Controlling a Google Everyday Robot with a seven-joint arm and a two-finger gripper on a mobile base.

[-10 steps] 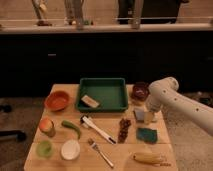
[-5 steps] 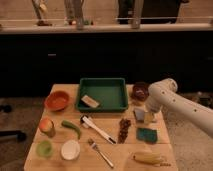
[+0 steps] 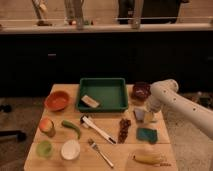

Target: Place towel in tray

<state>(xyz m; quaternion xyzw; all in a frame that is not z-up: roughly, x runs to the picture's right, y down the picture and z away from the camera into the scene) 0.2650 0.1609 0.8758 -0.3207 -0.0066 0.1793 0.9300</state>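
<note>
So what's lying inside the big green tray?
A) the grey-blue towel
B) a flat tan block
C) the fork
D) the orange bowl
B: a flat tan block lies in the tray. The towel sits outside it on the table, to the tray's right, with the pincer right beside it.

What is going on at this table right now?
A robot arm reaches in from the right, its gripper low over the table beside the small grey-blue towel, fingers open, nothing held. The towel lies on the table, outside the green tray, which holds only a tan block.
</note>
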